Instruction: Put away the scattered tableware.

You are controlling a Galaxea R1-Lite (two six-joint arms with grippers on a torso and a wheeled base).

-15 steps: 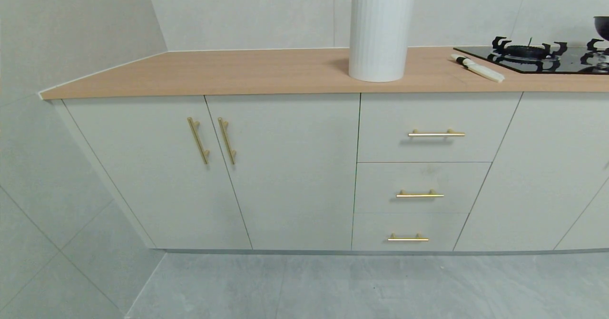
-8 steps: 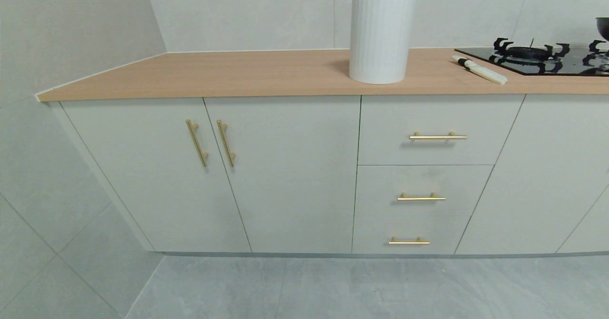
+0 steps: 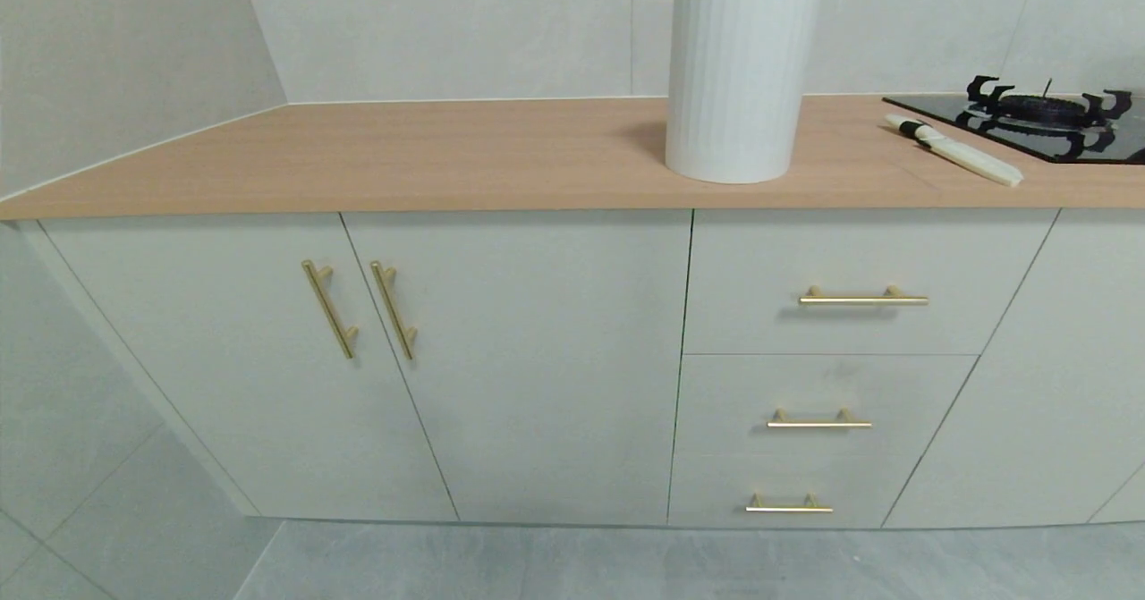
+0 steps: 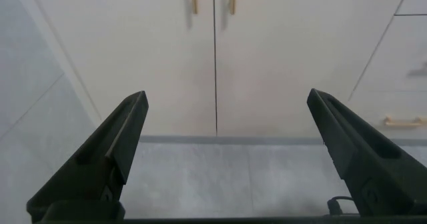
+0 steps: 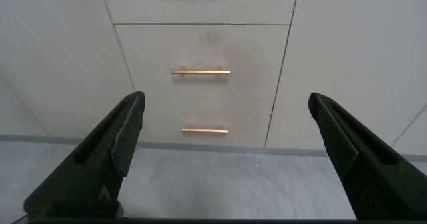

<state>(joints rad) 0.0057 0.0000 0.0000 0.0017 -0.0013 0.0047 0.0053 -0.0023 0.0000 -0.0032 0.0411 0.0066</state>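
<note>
Wide open and holding nothing, the left gripper (image 4: 227, 157) hangs low in front of the cupboard doors (image 4: 267, 64), its 2 dark fingers (image 4: 117, 154) spread far apart on either side of the seam between the doors, with the grey floor (image 4: 220, 177) just below. The right gripper (image 5: 223, 157) is spread just as wide and is also empty. It faces the stack of 3 drawers (image 5: 200, 51), low down, level with the 2 lower gold handles (image 5: 200, 71). In the head view the 2 doors sit on the left under a wooden counter (image 3: 402, 153) and the 3 drawers sit to their right, all shut. On the counter, above the drawers, a tall white ribbed container (image 3: 742, 72) stands upright near the front edge. Further right, well apart from it, lies the utensil (image 3: 953, 148), long, white and with a black band near its far end. It rests flat on the wood at a slant, just beside the near corner of the black stove (image 3: 1047, 122), whose burner grate shows behind it. Whether the utensil touches the stove's glass edge cannot be made out. Both grippers are well below the counter and far from the utensil and the container.
</note>
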